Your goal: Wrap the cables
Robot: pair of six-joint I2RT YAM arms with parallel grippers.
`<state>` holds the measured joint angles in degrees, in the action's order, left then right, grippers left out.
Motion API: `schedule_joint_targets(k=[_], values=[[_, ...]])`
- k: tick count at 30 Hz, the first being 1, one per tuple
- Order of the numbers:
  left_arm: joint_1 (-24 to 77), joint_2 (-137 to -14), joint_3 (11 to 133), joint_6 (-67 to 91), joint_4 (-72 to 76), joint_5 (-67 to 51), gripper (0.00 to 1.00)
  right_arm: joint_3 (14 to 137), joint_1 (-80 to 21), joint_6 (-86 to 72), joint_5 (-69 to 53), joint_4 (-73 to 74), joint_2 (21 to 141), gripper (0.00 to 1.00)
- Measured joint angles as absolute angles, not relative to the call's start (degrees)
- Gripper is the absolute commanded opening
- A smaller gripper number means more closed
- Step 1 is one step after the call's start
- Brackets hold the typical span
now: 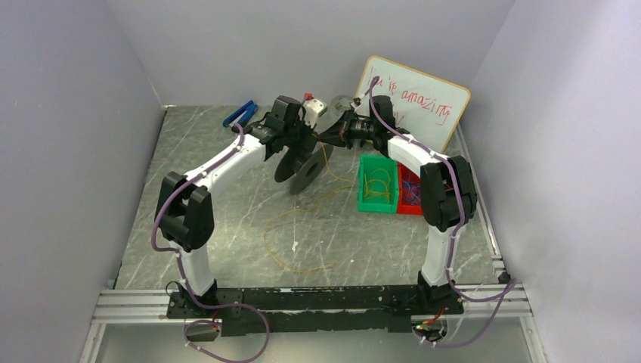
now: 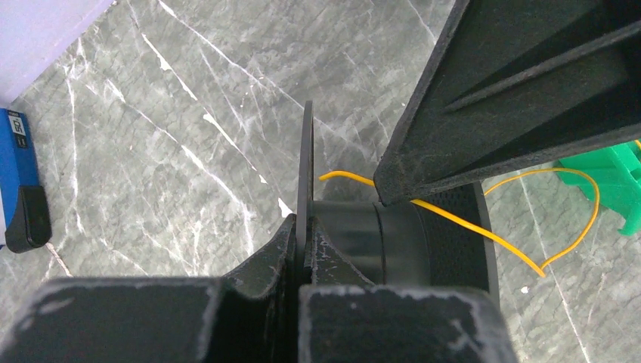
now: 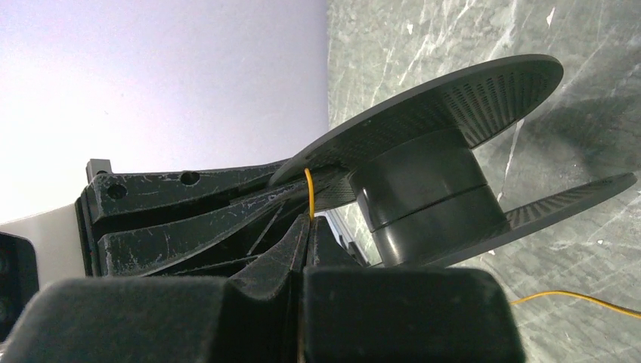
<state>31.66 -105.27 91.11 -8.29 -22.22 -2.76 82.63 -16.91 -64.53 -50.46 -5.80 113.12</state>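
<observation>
Clamping the left jaws on the thin rim of the black spool [image 1: 306,174], holding it up over the far middle of the table [image 1: 227,227], likely for easy winding. Pinching one end of the cable [image 3: 308,189] in the tight-shut right jaws, just beside the spool. Trailing loose loops across mid-table. Crowding the right edge: green bin [image 1: 378,184] and red bin [image 1: 409,189], maybe snagging the loops.

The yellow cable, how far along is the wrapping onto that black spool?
Done: the left gripper is clamped on the black spool, and the right gripper pinches the cable beside it. In hand: starting the winding; no turns show on the spool yet. Left: nearly all of it, lying in loose loops on the table.
</observation>
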Motion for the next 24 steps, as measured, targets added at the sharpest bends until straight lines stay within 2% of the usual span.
schedule_joint_targets(k=[24], values=[[31.5,-105.5,91.3,-8.3,-22.3,-4.2,0.03,82.6,-16.9,-64.1,-50.1,-5.1,113.1,0.00]])
